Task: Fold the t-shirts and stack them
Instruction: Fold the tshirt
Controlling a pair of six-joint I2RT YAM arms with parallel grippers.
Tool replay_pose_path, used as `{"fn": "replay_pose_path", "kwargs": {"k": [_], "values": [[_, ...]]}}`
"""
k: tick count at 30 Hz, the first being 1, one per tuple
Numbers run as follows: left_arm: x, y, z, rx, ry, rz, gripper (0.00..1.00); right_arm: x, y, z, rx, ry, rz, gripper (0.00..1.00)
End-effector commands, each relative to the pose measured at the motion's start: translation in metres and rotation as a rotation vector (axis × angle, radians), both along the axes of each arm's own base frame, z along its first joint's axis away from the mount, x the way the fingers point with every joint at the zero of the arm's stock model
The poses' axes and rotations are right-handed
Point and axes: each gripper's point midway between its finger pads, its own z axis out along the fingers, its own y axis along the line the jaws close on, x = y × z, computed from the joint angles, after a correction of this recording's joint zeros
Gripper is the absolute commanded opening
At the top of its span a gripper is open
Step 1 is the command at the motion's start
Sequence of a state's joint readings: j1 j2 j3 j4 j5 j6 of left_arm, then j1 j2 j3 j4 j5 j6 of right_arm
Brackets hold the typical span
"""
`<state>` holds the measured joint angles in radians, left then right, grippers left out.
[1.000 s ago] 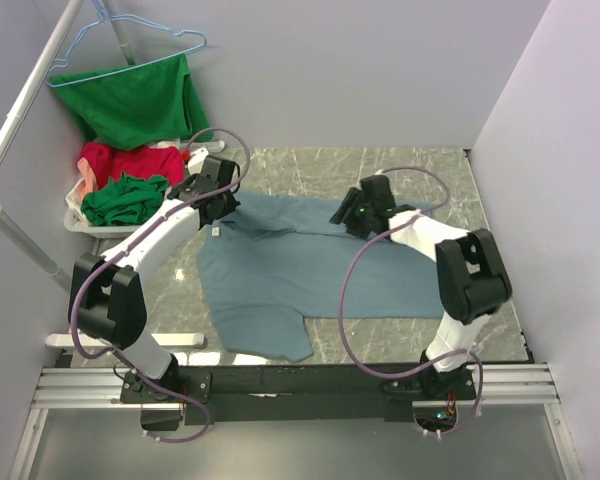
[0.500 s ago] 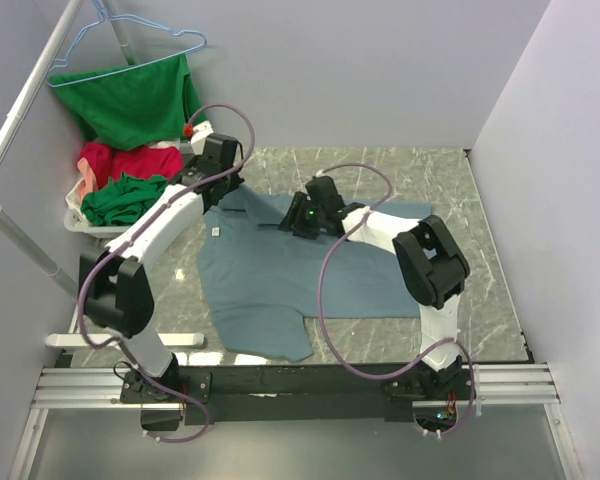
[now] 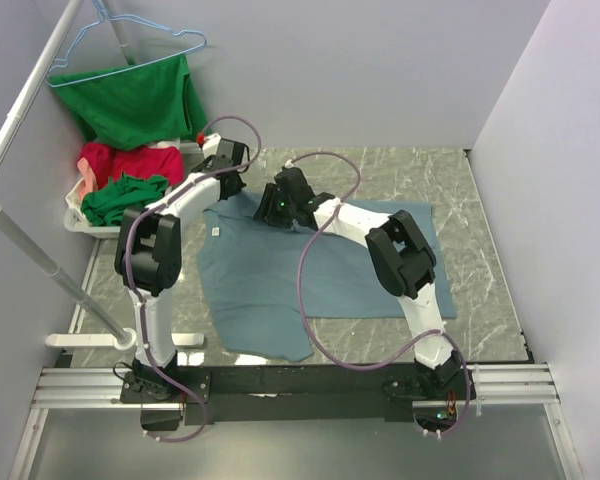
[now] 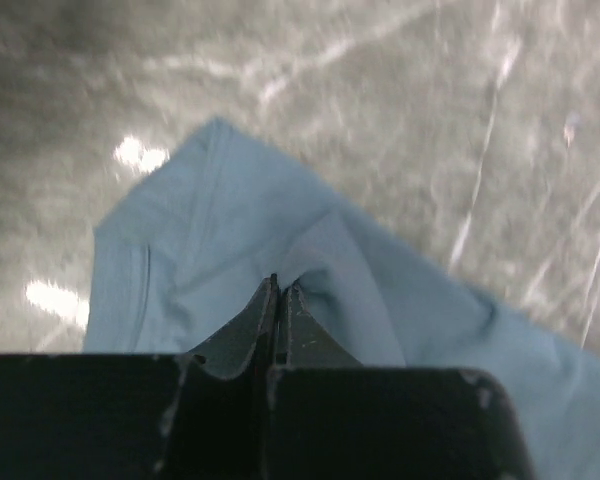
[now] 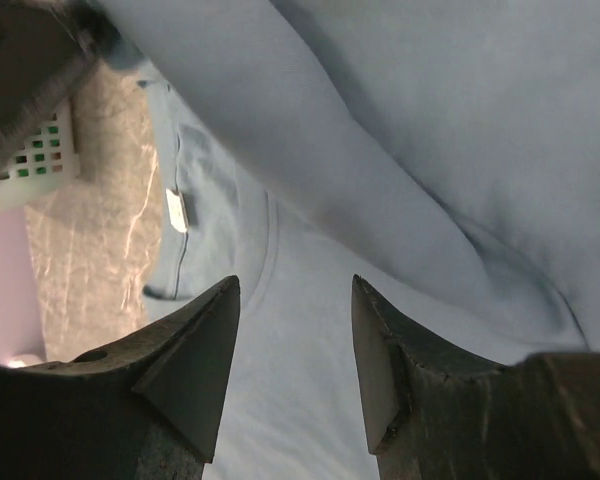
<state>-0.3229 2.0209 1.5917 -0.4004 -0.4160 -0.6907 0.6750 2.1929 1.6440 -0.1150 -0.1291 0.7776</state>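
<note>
I read the shirt (image 3: 280, 270) as soft matt cloth, grey-blue, fine knit, creased where it bunches. The desk (image 3: 400, 170) is marble-patterned, smooth and glossy; I catch bright glare spots on it in the left wrist view. The left hand (image 4: 280, 292) and right hand (image 5: 295, 290) look like dark matt plastic, edges scuffed pale. Arm shells (image 3: 185, 205): white, smooth, slight sheen. Basket (image 3: 90, 229): white plastic lattice. Cables (image 3: 300, 290): smooth purple sheath.

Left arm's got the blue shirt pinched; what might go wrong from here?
The left jaws are shut on only a small pinch of the grey-blue t-shirt; pulling may slip it free.
The right jaws hang open just above the cloth, close to the left arm; closing in may bump it or grab extra layers.
</note>
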Motion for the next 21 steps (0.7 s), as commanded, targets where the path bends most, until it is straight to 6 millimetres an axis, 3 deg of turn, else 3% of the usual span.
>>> {"fn": "replay_pose_path", "kwargs": {"k": [1, 5, 11, 21], "values": [[0.042, 0.004, 0.041, -0.028, -0.151, 0.009, 0.01, 0.002, 0.015, 0.006, -0.041, -0.041, 0.035, 0.55], [0.057, -0.001, 0.043, -0.033, -0.169, -0.012, 0.01, 0.001, 0.020, 0.004, -0.070, -0.053, 0.047, 0.55], [0.056, -0.007, 0.004, -0.038, -0.090, -0.038, 0.01, 0.005, 0.020, -0.016, -0.127, -0.037, 0.040, 0.55], [0.048, -0.009, -0.031, -0.047, -0.029, -0.042, 0.01, 0.031, 0.016, -0.023, -0.198, -0.095, -0.025, 0.55]]}}
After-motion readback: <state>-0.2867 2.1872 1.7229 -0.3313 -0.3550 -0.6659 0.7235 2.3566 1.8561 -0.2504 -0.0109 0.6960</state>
